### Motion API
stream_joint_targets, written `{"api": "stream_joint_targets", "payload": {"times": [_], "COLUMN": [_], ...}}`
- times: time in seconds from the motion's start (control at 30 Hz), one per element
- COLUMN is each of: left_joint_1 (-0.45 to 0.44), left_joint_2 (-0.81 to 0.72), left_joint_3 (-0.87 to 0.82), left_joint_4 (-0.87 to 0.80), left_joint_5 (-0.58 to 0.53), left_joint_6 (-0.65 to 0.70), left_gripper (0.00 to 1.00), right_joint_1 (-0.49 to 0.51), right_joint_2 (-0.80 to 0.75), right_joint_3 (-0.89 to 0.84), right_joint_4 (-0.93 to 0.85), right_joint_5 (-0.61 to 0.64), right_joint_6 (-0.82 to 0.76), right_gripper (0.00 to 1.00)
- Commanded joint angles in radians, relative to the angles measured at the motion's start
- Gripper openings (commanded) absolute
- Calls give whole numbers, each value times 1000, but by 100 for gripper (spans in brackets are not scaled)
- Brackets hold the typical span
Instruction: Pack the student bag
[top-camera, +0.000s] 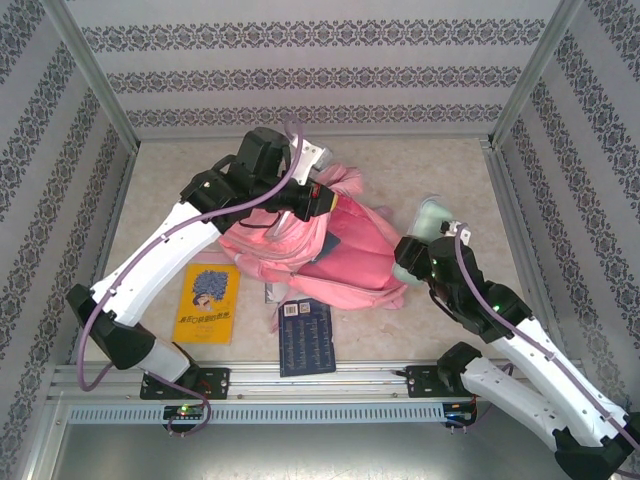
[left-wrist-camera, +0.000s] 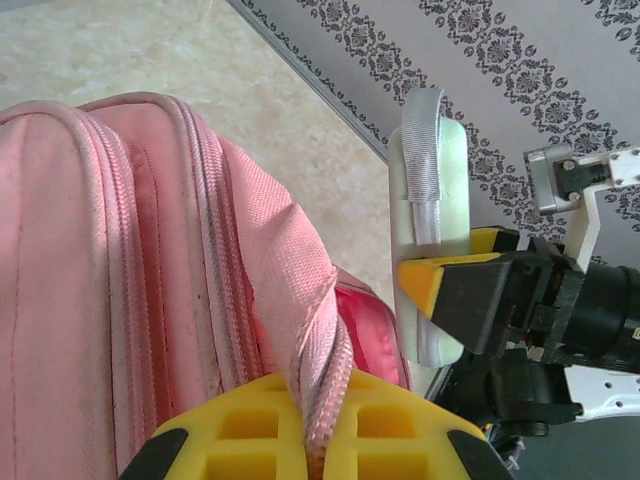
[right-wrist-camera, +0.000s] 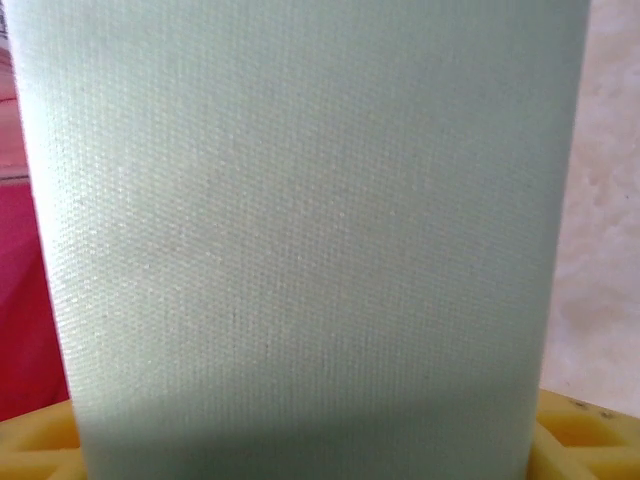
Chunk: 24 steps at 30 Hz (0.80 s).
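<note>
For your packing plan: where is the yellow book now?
Top view: the yellow book lies flat at left, beside the left arm, left of the dark book.

Item: student bag (top-camera: 350, 262), a large pink fabric backpack. It is lying slumped and crumpled near the middle of the table, with a deeper pink panel showing toward its right side. Paired zip lines are running over its rounded top (left-wrist-camera: 120, 280). One zip-edged fold is standing up in a ridge, and the left gripper (left-wrist-camera: 315, 400) is pinching it tight.
</note>
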Motion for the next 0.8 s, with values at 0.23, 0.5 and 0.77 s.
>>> {"api": "stream_joint_targets", "payload": {"times": [0.23,0.5,0.77], "left_joint_1": [17,67,89], "left_joint_2": [-163,-153,-84], "left_joint_3": [-75,-93,-31], "left_joint_4": [109,189,220], "left_joint_5": [-110,-110,-84], "left_joint_6": [-4,-74,-90], "left_gripper": [0,0,0], "right_joint_1": [58,85,104], "right_joint_2": [161,466,767], "right_joint_3": [40,91,222], "right_joint_4": [344,589,772], "right_joint_5": [-348,-424,-382], "right_joint_6": [171,363,478], "right_gripper": [68,67,69]}}
